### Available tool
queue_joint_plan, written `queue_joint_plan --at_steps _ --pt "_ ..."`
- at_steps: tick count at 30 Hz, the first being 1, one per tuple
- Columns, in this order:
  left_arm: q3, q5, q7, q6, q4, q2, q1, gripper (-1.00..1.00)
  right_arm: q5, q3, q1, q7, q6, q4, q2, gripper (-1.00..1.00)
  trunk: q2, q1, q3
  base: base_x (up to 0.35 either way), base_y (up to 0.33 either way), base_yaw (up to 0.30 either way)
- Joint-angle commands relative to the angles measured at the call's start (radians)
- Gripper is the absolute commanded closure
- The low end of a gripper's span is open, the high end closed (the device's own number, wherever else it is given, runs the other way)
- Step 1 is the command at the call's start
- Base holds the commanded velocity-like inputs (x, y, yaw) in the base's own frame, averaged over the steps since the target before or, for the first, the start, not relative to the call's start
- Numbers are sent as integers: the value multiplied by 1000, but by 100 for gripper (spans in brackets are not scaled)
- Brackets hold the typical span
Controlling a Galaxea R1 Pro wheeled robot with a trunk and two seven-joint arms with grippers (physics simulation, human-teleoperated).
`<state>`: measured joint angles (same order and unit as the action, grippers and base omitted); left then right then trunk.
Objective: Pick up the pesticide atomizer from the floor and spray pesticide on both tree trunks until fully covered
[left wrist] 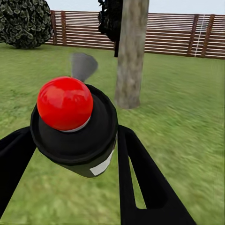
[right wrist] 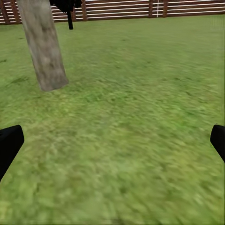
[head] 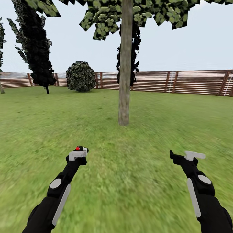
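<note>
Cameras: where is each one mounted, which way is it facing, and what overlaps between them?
Head view: on the head, looking forward and down over grass to a tree trunk and fence; both arms show, left gripper holding the sprayer, right gripper empty.
Left wrist view: on the left arm, along the jaws at the sprayer, trunk beyond.
Right wrist view: on the right arm, over grass; open finger at each edge.
Shared: all three see the same trunk and fence.

One bare tree trunk [head: 125, 64], two dark conifers [head: 34, 42], one round bush [head: 81, 76], one atomizer [head: 81, 149], two arms [head: 60, 191].
</note>
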<state>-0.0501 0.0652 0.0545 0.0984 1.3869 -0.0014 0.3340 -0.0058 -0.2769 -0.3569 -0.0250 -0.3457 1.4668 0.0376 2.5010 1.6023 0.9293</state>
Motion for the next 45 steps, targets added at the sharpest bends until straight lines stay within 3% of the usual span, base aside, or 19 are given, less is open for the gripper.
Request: queue_joint_plan --at_steps 1,10,45 --pt "1 7 4 6 1 0 0 100 -1 -1 -1 -3 -6 1 0 -100 0 0 1 329 0 -89" --pt "1 7 4 6 1 0 0 100 0 -1 -1 -3 -6 1 0 -100 0 0 -6 329 0 -120" --pt "1 7 4 7 1 0 0 100 0 -1 -1 -3 -6 1 0 -100 0 0 -7 329 0 -1"
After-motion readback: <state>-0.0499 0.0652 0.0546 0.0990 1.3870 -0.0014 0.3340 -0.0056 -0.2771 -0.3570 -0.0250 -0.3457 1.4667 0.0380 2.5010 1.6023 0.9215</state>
